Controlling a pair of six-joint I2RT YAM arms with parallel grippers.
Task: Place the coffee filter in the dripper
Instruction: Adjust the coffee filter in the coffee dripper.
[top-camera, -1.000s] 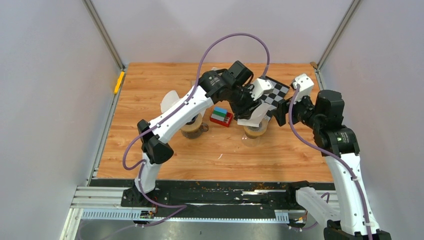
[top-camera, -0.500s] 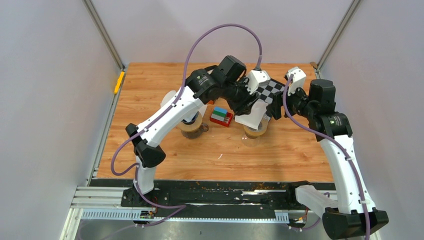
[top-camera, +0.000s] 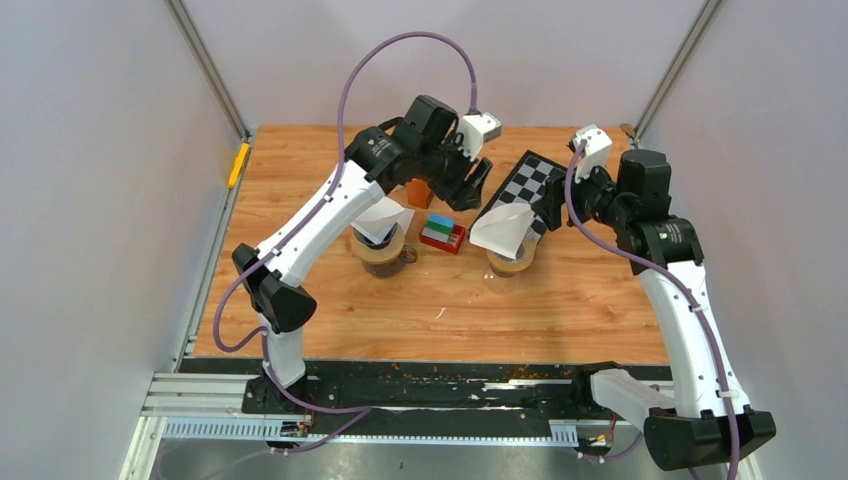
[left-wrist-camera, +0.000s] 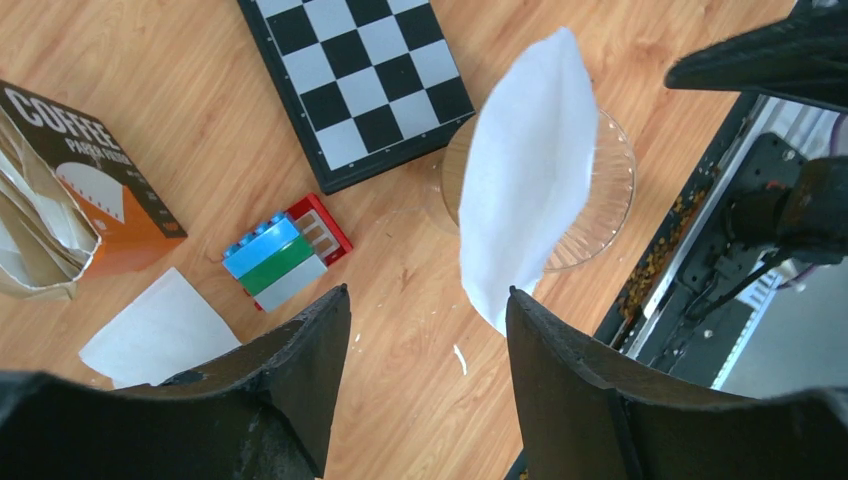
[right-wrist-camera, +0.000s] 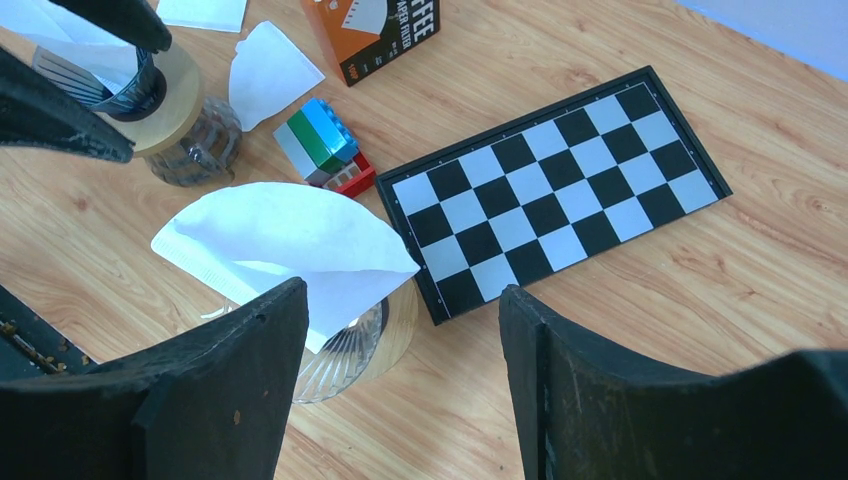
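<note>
Two white and black robot arms rise from a dark rail at the near edge of a wooden tabletop (top-camera: 300, 300). Nearest on the wood, right of centre, stands a clear ribbed glass dripper (right-wrist-camera: 350, 350) with a wooden collar. The white coffee filter (right-wrist-camera: 280, 240) rests on top of it, partly opened and tilted. One edge overhangs the rim, and it is not seated down inside the cone. Nothing grips it.

To the left, at about the same depth, stands a second glass vessel (top-camera: 385, 252) with a wooden collar. A loose white filter (top-camera: 380, 218) sits in its mouth. Between the two vessels, slightly farther back, lies a small toy brick block (top-camera: 441, 233) in red, green, blue and grey.

Beyond the dripper lies a black and white checkerboard (top-camera: 530, 185), set at an angle. The right pincer (right-wrist-camera: 400, 300) hangs above its right end, released, fingers wide with nothing between them. Farther back, left of the board, stands an orange box (left-wrist-camera: 95, 170) printed COFFEE. The left pincer (left-wrist-camera: 425, 310) hovers high over this area, also released and empty, well clear of the filter.
</note>
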